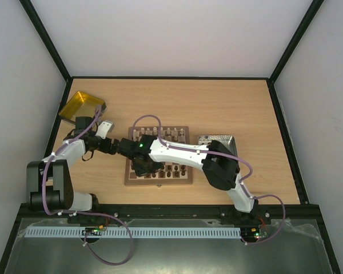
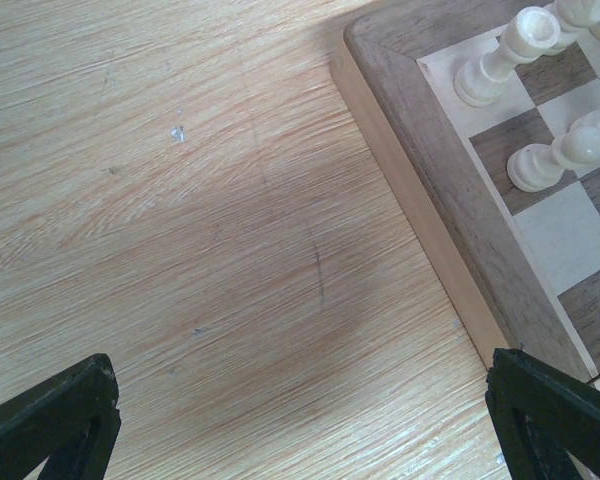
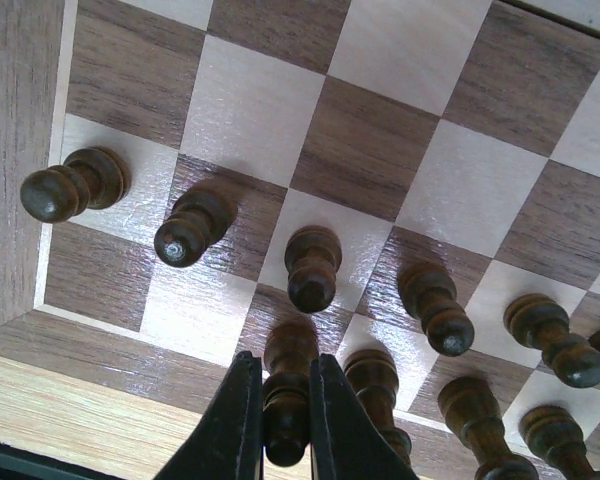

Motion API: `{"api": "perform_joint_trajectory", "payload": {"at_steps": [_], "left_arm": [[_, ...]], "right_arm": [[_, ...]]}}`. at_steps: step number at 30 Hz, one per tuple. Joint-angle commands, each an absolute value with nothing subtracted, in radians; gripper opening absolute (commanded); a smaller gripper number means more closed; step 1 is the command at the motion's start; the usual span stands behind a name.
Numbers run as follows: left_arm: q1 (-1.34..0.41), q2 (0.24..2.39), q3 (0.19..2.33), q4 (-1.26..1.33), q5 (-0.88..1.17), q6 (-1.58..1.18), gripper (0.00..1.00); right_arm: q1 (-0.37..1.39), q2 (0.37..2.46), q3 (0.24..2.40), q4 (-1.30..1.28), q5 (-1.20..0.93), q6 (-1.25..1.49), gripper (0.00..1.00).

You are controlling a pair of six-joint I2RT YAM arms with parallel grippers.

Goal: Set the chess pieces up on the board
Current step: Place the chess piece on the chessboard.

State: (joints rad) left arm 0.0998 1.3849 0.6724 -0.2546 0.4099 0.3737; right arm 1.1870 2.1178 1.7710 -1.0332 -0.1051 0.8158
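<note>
The wooden chessboard (image 1: 158, 178) lies mid-table. My right gripper (image 3: 280, 425) is shut on a dark brown chess piece (image 3: 288, 395) standing on a back-row square near the board's corner; in the top view the right gripper (image 1: 140, 165) is over the board's near left part. Several dark pieces, such as a pawn (image 3: 312, 268), stand around it. My left gripper (image 2: 300, 420) is open and empty over bare table just left of the board's border (image 2: 420, 170). Cream pieces (image 2: 500, 60) stand at the board's far left corner.
A yellow translucent tray (image 1: 80, 105) sits at the far left. A grey metallic tray (image 1: 216, 140) lies right of the board, partly under the right arm. The two arms meet close together at the board's left edge.
</note>
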Motion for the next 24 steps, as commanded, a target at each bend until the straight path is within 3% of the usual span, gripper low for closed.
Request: {"api": "perform_joint_trajectory", "payload": {"at_steps": [1,21,24], "left_arm": [[0.105,1.400,0.680,-0.259,0.422,0.376,0.99],[0.106,1.406,0.683,-0.267,0.438,0.381,0.99],[0.106,1.408,0.685,-0.267,0.440,0.382,1.00]], "right_arm": [[1.181,2.074,1.753,-1.022,-0.106,0.819,0.03],[1.180,2.071,1.755,-1.022,-0.112,0.821,0.04],[1.181,2.069,1.755,-1.024,-0.112,0.822,0.08]]}}
